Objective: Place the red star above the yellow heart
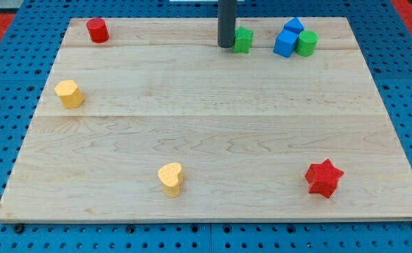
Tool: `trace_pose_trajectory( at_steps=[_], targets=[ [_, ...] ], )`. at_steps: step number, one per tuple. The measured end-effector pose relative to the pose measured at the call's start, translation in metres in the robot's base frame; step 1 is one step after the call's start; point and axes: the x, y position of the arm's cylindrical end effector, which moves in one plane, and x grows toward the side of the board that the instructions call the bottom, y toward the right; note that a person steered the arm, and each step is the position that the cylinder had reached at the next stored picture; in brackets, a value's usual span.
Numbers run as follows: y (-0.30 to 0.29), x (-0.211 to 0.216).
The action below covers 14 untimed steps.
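The red star (324, 178) lies near the view's bottom right of the wooden board (213, 119). The yellow heart (171, 178) lies near the bottom, left of centre, about level with the star and far to its left. My tip (226, 46) is at the view's top centre, just left of a green block (243, 39) and touching or nearly touching it. The tip is far from both the star and the heart.
A red cylinder (98, 30) stands at the top left. A yellow hexagon-like block (69, 93) lies at the left edge. Two blue blocks (288, 38) and a green cylinder (306, 43) cluster at the top right.
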Motion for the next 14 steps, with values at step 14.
trace_pose_trajectory(
  at_steps=[14],
  targets=[
    [0.014,0.317]
  ],
)
